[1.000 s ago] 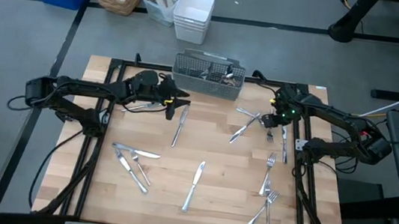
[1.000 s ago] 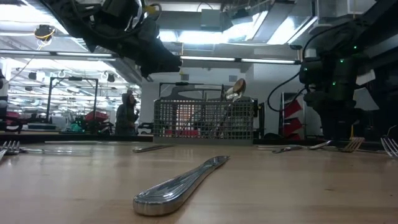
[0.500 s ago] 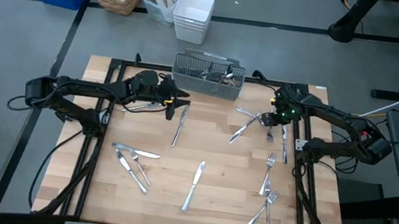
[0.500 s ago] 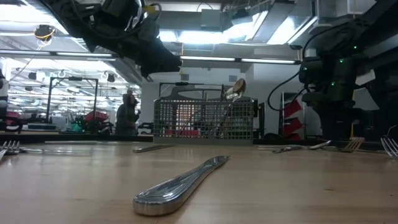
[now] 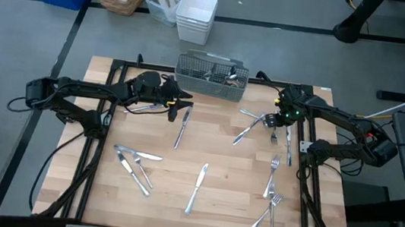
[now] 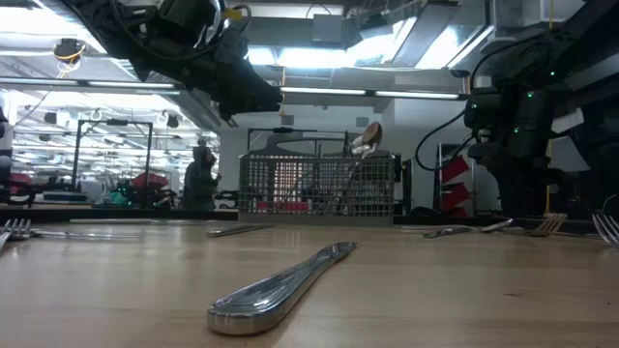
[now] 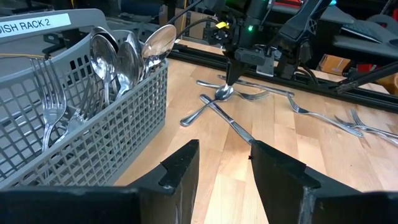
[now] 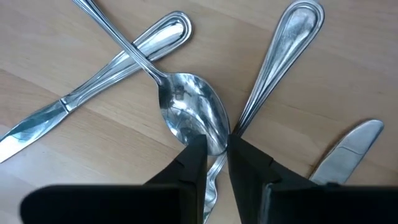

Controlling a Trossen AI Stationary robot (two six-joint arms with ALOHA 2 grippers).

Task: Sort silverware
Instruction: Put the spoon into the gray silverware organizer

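Right gripper [image 8: 211, 152] jaws nearly closed on our spoon [image 8: 189, 118] bowl edge; left gripper [image 7: 224, 163] jaws open, empty, beside caddy [image 7: 74, 124].

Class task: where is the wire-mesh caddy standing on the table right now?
In the high view, the caddy stands at the table's far edge, centred between the left pincer and right pincer.

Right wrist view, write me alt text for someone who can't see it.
The right claw comes down on a spoon lying on the wooden table, its two dark fingers nearly closed at the edge of the bowl. The spoon's handle crosses a table knife, and another handle lies beside it.
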